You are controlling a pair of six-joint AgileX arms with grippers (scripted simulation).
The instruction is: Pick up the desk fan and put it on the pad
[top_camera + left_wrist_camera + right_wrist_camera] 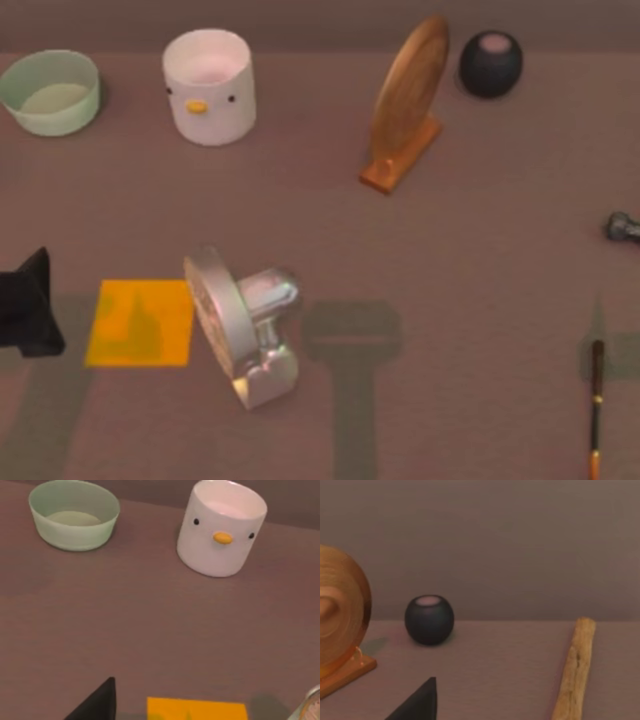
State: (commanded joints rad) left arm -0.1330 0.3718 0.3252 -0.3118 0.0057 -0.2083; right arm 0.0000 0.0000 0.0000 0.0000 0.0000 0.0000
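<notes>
The silver desk fan stands in the near middle of the table, its round grille head turned toward the left. The orange-yellow pad lies flat just left of it, almost touching the head. In the left wrist view the pad and a sliver of the fan show past one black finger. My left gripper rests at the left edge, left of the pad, open and empty. My right gripper is out of the top view; its wrist view shows one black finger over bare table, open, holding nothing.
Along the back stand a pale green bowl, a white chick-faced cup, a wooden oval disc on an orange stand and a black ball. A thin stick and a small metal piece lie at the right.
</notes>
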